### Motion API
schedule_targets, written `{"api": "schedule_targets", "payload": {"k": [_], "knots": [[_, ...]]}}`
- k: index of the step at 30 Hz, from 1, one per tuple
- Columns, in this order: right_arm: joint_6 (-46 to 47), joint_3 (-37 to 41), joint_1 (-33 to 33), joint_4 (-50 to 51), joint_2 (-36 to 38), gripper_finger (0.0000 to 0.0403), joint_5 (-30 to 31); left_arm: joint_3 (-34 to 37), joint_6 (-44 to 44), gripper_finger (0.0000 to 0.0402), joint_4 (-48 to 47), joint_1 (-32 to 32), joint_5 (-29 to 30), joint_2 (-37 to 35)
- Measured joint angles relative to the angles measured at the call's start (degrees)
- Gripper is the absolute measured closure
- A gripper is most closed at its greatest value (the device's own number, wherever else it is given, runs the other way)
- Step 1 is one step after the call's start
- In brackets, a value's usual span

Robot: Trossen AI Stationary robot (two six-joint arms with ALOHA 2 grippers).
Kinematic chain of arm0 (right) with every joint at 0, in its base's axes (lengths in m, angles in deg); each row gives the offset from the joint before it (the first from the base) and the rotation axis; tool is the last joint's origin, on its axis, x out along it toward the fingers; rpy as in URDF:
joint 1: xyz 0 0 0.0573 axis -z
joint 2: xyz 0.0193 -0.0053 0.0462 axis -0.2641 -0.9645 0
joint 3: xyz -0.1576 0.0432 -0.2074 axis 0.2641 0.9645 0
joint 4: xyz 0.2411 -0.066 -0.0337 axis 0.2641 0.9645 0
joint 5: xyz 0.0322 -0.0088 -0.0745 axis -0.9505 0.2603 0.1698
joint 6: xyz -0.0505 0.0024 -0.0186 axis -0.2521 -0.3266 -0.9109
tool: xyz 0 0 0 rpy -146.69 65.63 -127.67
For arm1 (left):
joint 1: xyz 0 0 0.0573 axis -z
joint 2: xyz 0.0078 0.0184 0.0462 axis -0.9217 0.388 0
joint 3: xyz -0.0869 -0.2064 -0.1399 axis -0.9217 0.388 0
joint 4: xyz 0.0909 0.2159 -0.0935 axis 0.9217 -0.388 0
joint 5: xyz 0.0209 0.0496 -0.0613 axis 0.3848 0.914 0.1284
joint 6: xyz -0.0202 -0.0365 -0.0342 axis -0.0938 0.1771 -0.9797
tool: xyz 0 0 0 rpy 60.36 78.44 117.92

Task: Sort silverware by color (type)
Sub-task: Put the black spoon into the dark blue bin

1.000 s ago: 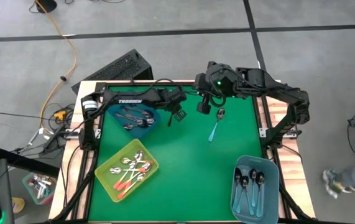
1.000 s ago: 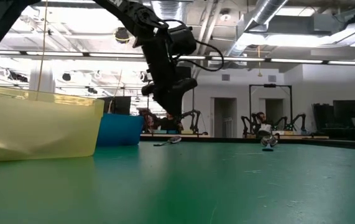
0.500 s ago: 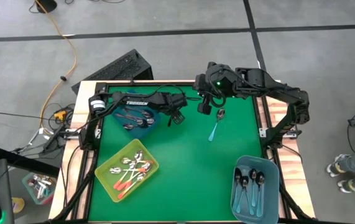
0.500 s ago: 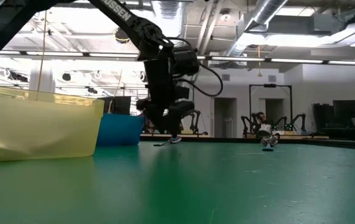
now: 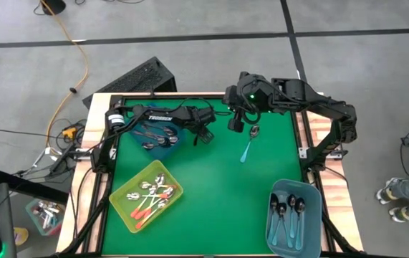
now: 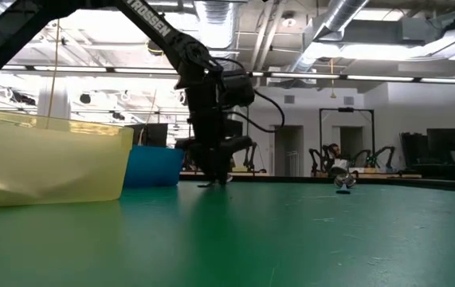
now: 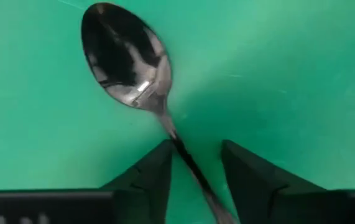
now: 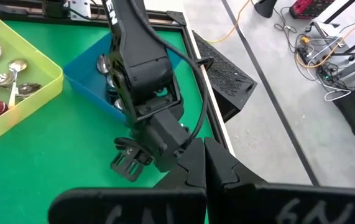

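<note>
Dark grey spoon (image 7: 127, 65) lies on the green table (image 5: 211, 186); the left gripper (image 7: 196, 171) has come down from a raised position and now straddles its handle, fingers spread, not yet pinching. Pickup appears imminent. Blue bin (image 5: 136, 132) holds grey spoons; yellow bin (image 5: 122, 204), red-handled ones. Right gripper (image 5: 236, 123) waits, fingers pressed together, beside a blue-handled spoon (image 5: 248, 148). Pale-blue bin (image 5: 272, 222) holds matching spoons.

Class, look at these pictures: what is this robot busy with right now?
It is sorting spoons into bins. The left gripper is down on the green table with its fingers open on either side of a dark grey spoon's handle, beside the dark blue bin. The right gripper waits shut near a teal-handled spoon lying loose on the table.
</note>
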Motion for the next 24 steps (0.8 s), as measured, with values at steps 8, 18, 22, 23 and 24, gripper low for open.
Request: {"api": "schedule_targets", "payload": {"k": [8, 18, 22, 23, 24], "knots": [[0.0, 0.0, -0.5, 0.0, 0.0, 0.0397, 0.0, -0.1, 1.1, 0.0371, -0.1, -0.1, -2.4, 1.6], [0.4, 0.0, -1.4, -0.1, 0.0, 0.0397, 0.1, 0.2, 2.0, 0.04, 0.3, 0.1, -3.7, -0.2], [0.4, 0.0, -1.8, 0.0, 0.6, 0.0397, 0.1, 0.4, 2.1, 0.0401, 1.5, 0.5, -4.1, -1.3], [0.4, 0.0, -1.8, -0.1, 0.8, 0.0397, 0.2, 0.5, 2.1, 0.0401, 1.8, 0.6, -4.8, -1.7], [0.5, 0.0, -2.0, -0.5, 1.0, 0.0397, 0.4, 0.5, 2.1, 0.0401, 2.4, 0.6, -4.9, -2.2]]}}
